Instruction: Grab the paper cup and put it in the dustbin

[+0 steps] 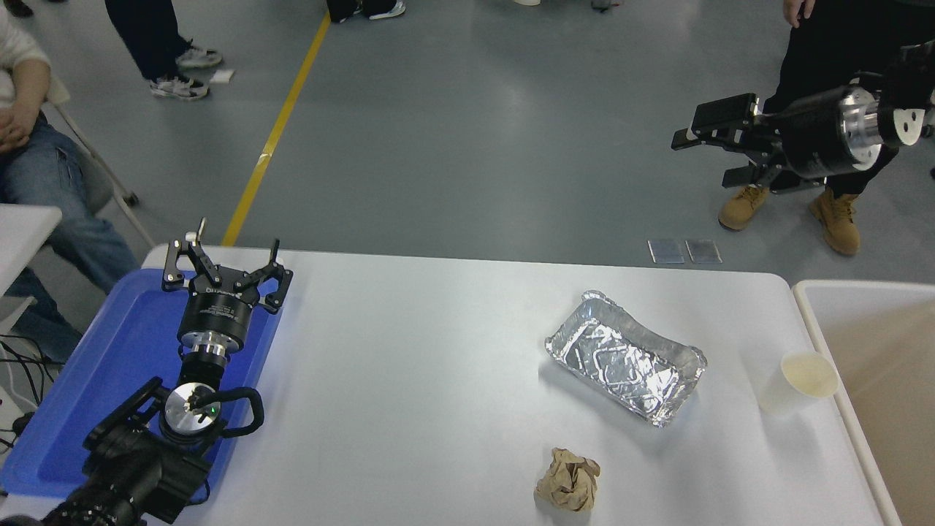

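Observation:
The white paper cup (795, 383) stands upright near the table's right edge, its cream inside showing. Just right of it is the dustbin (862, 292), beige inside with a thick off-white rim, cut off by the picture's edge. My right gripper (705, 153) is open and empty, held high above the floor beyond the table's far right corner, far from the cup. My left gripper (225, 257) is open and parked over the blue tray at the lower left.
A silver foil tray (624, 357) lies left of the cup. A crumpled brown paper ball (569, 479) sits near the front edge. The blue tray (95, 380) lies at the left. A person in tan boots (836, 215) stands behind my right arm; others are at the far left.

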Robot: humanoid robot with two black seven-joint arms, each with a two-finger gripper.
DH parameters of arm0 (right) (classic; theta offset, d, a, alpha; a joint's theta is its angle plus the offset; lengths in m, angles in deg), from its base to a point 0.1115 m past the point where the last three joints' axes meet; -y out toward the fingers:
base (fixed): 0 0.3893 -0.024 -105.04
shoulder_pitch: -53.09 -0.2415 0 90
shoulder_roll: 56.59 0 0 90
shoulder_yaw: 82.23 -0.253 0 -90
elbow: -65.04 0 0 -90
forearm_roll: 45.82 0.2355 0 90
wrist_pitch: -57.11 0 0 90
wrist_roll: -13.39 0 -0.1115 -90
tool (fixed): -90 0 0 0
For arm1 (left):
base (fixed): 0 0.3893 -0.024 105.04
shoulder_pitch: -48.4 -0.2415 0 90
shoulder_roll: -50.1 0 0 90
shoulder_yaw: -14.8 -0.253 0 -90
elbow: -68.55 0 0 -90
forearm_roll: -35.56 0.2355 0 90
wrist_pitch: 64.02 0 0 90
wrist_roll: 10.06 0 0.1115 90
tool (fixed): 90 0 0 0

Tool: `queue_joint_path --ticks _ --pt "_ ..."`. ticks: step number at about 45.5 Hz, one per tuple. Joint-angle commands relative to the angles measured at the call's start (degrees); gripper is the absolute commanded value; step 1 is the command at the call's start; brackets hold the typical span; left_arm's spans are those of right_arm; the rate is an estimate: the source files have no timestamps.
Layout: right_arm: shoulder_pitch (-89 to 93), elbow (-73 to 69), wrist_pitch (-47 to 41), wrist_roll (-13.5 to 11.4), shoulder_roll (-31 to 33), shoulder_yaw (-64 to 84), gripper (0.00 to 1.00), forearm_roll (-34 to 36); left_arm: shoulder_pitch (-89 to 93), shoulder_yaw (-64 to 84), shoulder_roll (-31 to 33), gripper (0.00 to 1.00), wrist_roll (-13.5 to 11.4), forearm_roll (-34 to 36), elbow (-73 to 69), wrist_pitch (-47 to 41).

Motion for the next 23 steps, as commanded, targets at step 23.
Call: queue_joint_path --ticks 23 --pt "-23.67 -28.87 -0.22 -0.86 -12.85 25.54 1.00 -7.86 -0.02 0.00 0.00 1.00 0.10 0.01 0.02 0.01"
